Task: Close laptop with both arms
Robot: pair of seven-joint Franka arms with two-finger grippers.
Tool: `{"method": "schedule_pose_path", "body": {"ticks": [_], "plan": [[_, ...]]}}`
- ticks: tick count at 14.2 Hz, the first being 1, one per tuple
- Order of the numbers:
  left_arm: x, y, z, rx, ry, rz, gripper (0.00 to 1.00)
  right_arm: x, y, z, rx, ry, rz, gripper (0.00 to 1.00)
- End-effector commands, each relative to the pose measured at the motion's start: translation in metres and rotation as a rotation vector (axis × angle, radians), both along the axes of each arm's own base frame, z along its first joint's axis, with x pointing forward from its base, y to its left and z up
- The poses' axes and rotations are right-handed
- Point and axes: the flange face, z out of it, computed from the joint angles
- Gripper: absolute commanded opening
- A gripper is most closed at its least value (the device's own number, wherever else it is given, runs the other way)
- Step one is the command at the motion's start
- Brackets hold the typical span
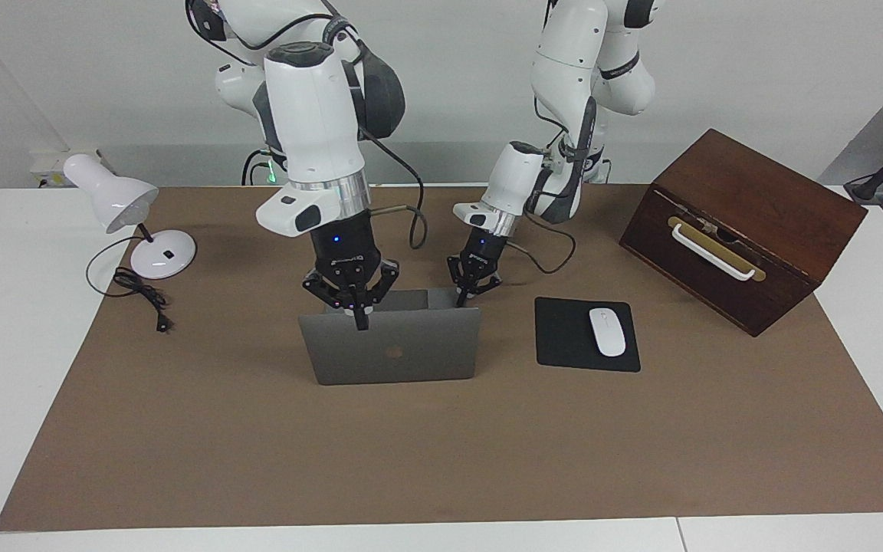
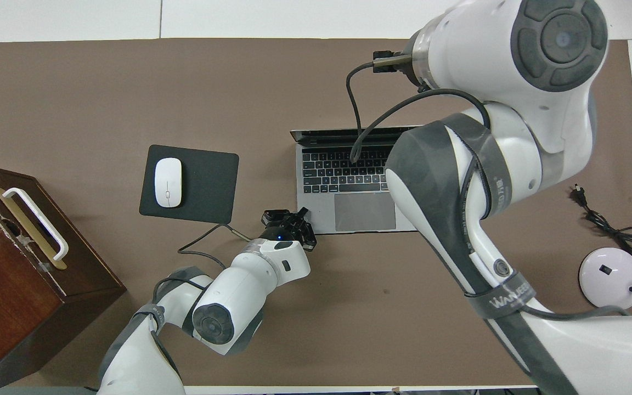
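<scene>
The laptop stood open on the brown mat of the bench, its lid upright with the logo turned away from the robots, beside the black mouse pad that carried a white mouse; the pad lay toward the left arm's end of the bench. The right gripper hung well above the lid's top edge and beyond it, its fingers shut together, pointing down in the air on the outer side of the lid. The left gripper sat low at the base's front corner on the mouse-pad side, its fingers also shut and clamped on nothing. The laptop looked thin, stiff and smooth metal, fairly light, so the base would probably slide if the lid were pushed alone. The hinge likely resists a little, and the screen is fragile, so the push is best placed along the lid's top rim, not its middle, while the other gripper pins the palm-rest corner. A wooden box and a white lamp stood well apart from all this.
</scene>
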Motion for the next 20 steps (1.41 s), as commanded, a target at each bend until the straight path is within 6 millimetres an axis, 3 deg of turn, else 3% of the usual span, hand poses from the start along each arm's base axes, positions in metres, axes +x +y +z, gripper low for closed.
{"method": "schedule_pose_path", "body": {"ticks": [1,5,9,12,20], "plan": [[-0.008,0.006,-0.013,0.044,-0.012,-0.039,0.0,0.004,0.029,0.002,0.025,-0.024,-0.032,0.0],[-0.009,0.012,-0.017,0.078,-0.022,-0.069,0.0,0.013,0.028,-0.01,0.035,-0.042,-0.037,0.0],[-0.016,0.019,-0.025,0.102,-0.018,-0.088,0.0,0.028,0.01,-0.019,0.047,-0.072,-0.061,0.0],[-0.021,0.023,-0.029,0.118,-0.014,-0.1,0.0,0.03,0.009,-0.022,0.056,-0.082,-0.06,0.0],[-0.024,0.027,-0.035,0.145,-0.012,-0.123,0.0,0.033,0.009,-0.056,0.052,-0.001,-0.065,0.0]]}}
